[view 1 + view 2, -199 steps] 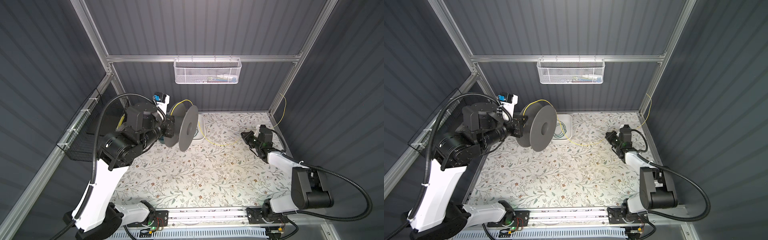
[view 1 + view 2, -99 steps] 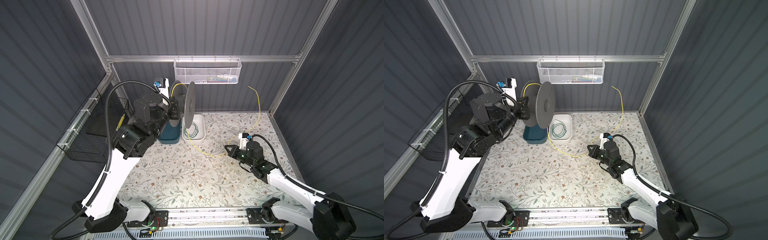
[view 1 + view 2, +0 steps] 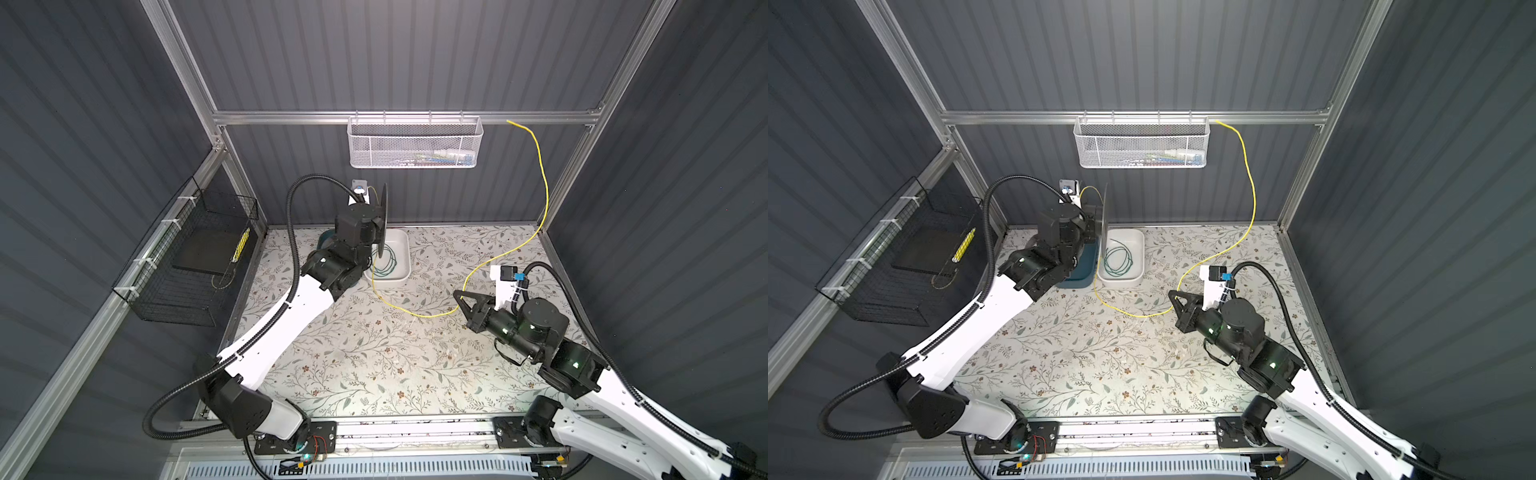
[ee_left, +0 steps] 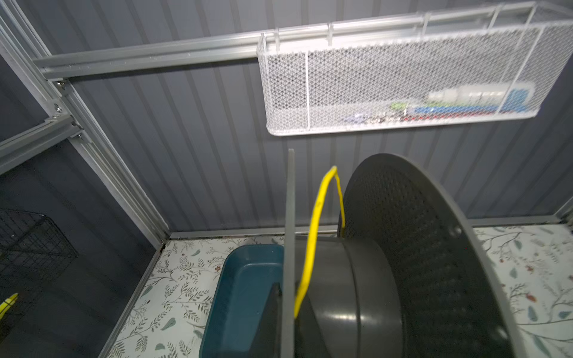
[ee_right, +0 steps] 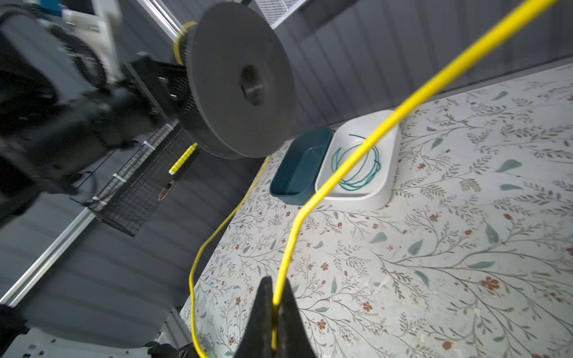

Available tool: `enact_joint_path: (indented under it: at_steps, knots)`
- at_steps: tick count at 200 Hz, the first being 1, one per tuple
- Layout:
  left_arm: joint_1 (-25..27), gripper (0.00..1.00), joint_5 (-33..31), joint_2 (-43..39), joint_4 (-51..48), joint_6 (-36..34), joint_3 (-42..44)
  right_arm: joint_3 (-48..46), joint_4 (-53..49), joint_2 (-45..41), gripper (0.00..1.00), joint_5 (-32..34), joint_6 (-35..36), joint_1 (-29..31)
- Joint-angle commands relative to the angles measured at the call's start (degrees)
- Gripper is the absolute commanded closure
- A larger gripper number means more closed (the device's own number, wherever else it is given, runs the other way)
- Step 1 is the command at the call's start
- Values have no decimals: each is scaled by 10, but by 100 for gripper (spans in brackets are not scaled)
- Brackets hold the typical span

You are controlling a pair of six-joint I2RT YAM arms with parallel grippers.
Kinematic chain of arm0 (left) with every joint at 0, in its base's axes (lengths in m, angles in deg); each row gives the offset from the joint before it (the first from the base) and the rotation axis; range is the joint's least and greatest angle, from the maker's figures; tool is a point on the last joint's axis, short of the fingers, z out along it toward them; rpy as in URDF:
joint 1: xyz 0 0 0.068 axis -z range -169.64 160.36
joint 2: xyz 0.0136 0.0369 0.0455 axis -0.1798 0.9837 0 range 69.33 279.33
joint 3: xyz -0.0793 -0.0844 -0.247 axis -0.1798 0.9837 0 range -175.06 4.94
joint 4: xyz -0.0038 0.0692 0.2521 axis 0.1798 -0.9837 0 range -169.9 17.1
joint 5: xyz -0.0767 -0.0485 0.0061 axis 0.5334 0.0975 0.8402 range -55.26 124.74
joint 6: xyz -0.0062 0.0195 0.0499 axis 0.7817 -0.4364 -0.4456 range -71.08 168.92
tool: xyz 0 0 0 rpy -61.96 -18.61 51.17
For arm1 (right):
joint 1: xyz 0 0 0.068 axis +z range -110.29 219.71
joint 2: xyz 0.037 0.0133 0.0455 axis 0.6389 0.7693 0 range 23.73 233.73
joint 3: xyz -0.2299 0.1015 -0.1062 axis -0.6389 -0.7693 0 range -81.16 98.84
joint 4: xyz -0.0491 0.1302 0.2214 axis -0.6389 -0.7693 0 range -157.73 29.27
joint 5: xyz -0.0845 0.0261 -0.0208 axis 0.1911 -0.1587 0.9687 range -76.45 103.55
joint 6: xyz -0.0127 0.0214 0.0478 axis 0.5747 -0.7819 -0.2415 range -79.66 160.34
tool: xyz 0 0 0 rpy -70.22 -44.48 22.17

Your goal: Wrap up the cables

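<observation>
lower centre, the yellow cable [image 5: 434, 86] is clamped by the right gripper [image 5: 274, 305]; upper left, the spool [image 5: 242, 80] is grasped by the left gripper [image 5: 176, 90].

Floral table [image 3: 374, 365] w/ teal tray [image 3: 1079, 272], white tray [image 3: 404, 259] & yellow cable [image 3: 415, 314] slack.

White tray [image 3: 1121, 283] beside teal tray [image 3: 1079, 275]; mesh basket [image 3: 1100, 141] above.

Robotics lab cell, looks like: aluminium frame [image 3: 270, 117], grey corrugated panels [image 3: 415, 54] closing three sides, two white arms [image 3: 291, 316] mounted on front rail [image 3: 415, 430], floral mat [image 3: 374, 365] over bench, mesh basket [image 3: 415, 145] hanging behind.
</observation>
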Motion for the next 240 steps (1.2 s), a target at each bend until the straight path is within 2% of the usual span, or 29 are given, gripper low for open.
enact_joint_path:
  at_steps: [1, 58, 122, 165, 175, 184, 205, 240]
  knots:
    - [-3, 100, -41, 6, 83, -6, 11, 47, -17, 8, 100, 0, 31, 24]
    - [-1, 100, -12, 40, 71, 8, 68, 193, -17, 84, 100, -7, 104, 13]
    - [60, 100, -10, 34, 66, -2, 167, 404, -26, 209, 100, -163, 60, -173]
    - [93, 100, -31, 19, 52, -9, 207, 564, -74, 299, 100, -219, 47, -277]
    - [94, 100, -32, 12, 48, -10, 214, 586, -82, 314, 100, -223, 41, -293]
    - [95, 100, -31, 4, 49, -13, 221, 599, -83, 325, 100, -252, 36, -303]
    - [95, 100, -27, -12, 44, -22, 226, 615, -81, 341, 100, -258, 31, -323]
    - [103, 100, -4, -43, -2, -37, 204, 635, -59, 367, 100, -287, -3, -366]
